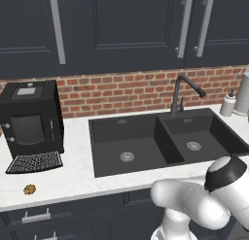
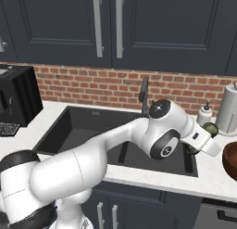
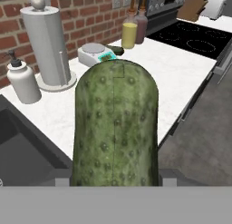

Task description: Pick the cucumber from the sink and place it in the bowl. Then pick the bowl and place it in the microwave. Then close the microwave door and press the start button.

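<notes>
Carry step: the gripper (image 2: 207, 136) is clenched on the cucumber (image 3: 115, 125), which rises between the finger tips in the hand view, held above the counter (image 3: 149, 78) to the right of the sink (image 1: 160, 137) and near the bowl (image 2: 230, 159). Next move, as I judge it, calls for travel over the bowl's mouth, then release. Count: one cucumber, one bowl at frame edge, two sink basins, each with one drain.

bumpy dark green cucumber (image 3: 115, 128) held aloft past sink's (image 1: 146, 137) right edge, black double basin empty, reddish-brown bowl (image 2: 230, 159) on counter right of sink
</notes>
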